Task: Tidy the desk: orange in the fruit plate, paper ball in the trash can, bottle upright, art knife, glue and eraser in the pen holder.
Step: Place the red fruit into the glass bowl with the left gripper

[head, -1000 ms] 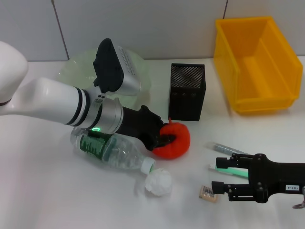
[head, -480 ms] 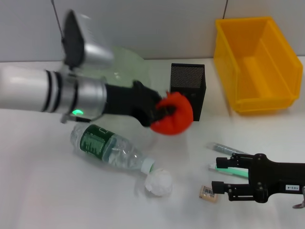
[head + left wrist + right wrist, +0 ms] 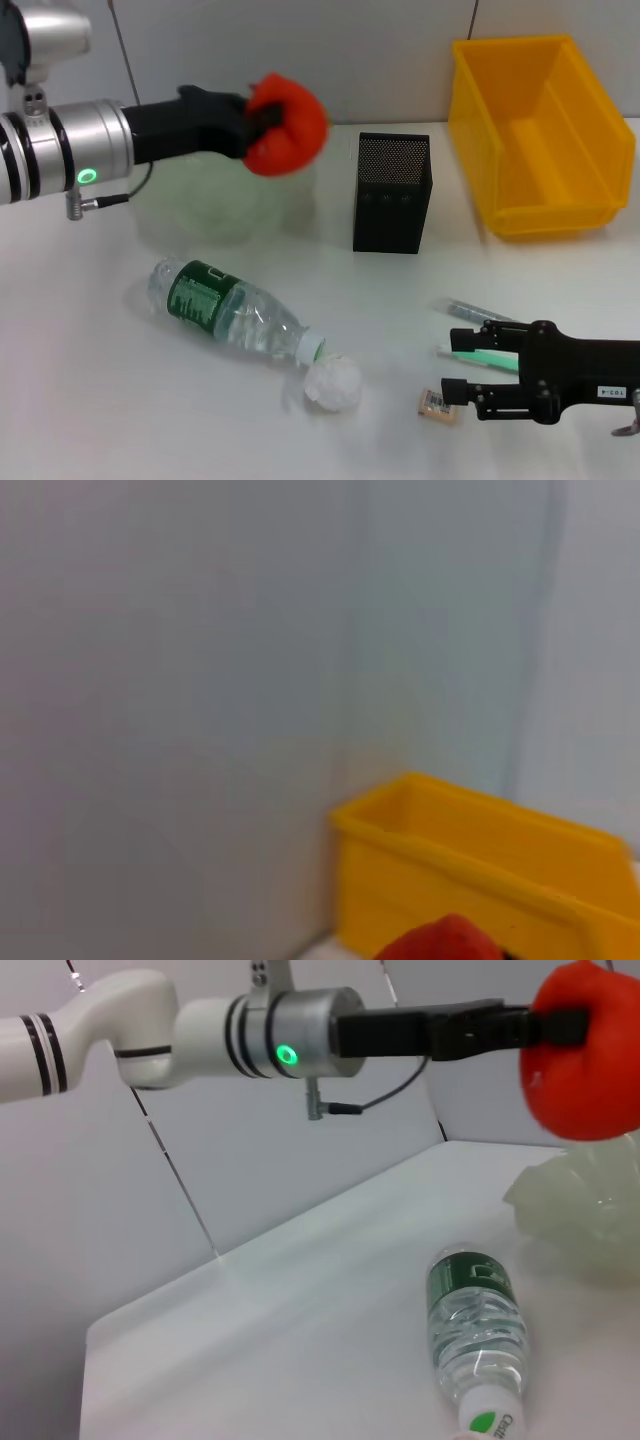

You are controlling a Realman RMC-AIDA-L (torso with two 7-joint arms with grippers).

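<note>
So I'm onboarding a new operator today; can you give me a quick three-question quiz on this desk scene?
1. True or false: the bottle stands upright.
2. The orange is: A) on the table, B) held up by the left end effector near the fruit plate, C) in the trash can.
3. What white item lies at the bottle's cap end?

Key:
1. False; it lies on its side.
2. B.
3. The paper ball. The right end effector rests low by the eraser.
</note>
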